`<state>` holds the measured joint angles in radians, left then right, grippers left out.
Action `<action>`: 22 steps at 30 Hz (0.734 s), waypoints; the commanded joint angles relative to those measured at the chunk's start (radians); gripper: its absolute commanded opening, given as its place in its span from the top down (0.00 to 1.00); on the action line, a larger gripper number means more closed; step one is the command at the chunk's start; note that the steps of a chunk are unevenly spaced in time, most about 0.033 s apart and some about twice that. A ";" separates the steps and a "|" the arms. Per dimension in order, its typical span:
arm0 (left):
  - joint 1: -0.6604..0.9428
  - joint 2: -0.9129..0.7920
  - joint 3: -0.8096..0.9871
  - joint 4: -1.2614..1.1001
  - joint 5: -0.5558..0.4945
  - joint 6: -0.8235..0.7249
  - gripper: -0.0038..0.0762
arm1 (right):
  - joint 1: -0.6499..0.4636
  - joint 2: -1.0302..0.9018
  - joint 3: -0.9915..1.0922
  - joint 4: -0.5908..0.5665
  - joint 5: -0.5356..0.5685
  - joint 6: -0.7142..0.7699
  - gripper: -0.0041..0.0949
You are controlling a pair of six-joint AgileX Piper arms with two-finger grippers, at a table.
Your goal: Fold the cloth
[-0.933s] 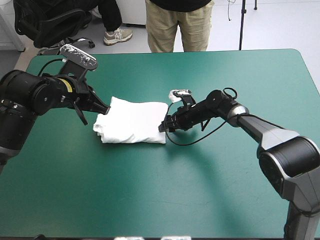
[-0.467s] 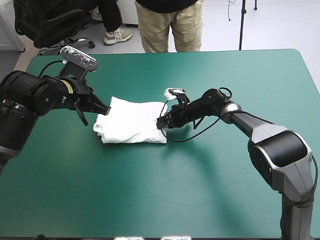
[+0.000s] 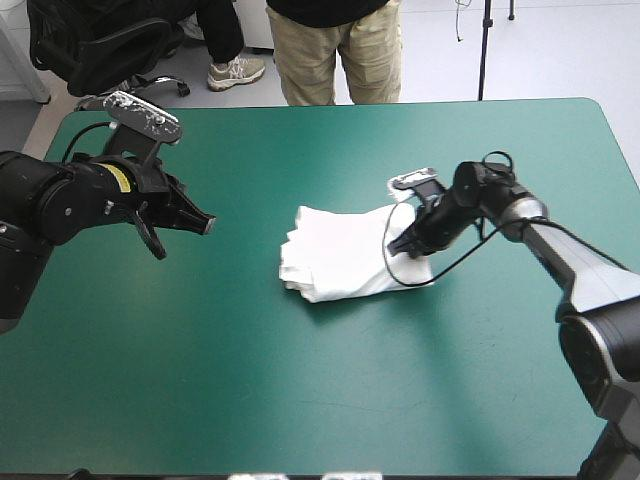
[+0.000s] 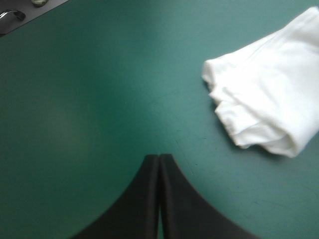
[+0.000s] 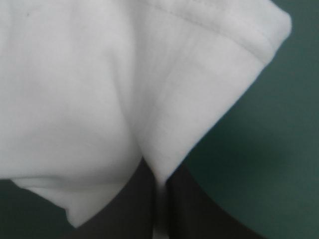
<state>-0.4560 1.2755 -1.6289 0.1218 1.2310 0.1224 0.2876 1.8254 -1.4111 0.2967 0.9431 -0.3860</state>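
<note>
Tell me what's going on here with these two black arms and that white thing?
A robot is at work on a white short-sleeved T-shirt, which lies as a folded bundle near the middle of the teal-green table cover. The right arm's black fingers are shut on the bundle's edge nearest that arm. The left arm's black fingers are shut on nothing and hover over bare cover, apart from the bundle.

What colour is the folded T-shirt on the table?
The T-shirt is plain white, no pattern. The right wrist view shows it best.
</note>
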 commanded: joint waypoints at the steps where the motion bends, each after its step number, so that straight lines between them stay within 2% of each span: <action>1: -0.002 -0.027 -0.023 -0.013 0.016 -0.010 0.97 | -0.123 -0.155 0.046 -0.211 0.034 0.084 0.96; 6: -0.002 -0.027 -0.023 -0.003 0.000 0.000 0.97 | -0.342 -0.230 0.130 -0.318 0.128 0.148 0.96; 11: -0.002 -0.027 -0.023 -0.003 0.001 0.000 0.97 | -0.498 -0.261 0.193 -0.361 0.104 0.175 0.96; 17: -0.002 -0.027 -0.023 -0.003 0.008 0.038 0.97 | -0.533 -0.266 0.193 -0.361 0.098 0.174 0.96; 20: -0.002 -0.023 -0.023 -0.002 0.003 0.086 0.97 | -0.533 -0.267 0.193 -0.349 0.103 0.165 0.89; 22: -0.002 -0.013 -0.023 -0.002 -0.017 0.139 0.97 | -0.533 -0.276 0.193 -0.347 0.115 0.167 0.80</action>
<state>-0.4560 1.2766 -1.6289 0.1114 1.2310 0.2072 -0.2372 1.6068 -1.1953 -0.0484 1.0560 -0.2111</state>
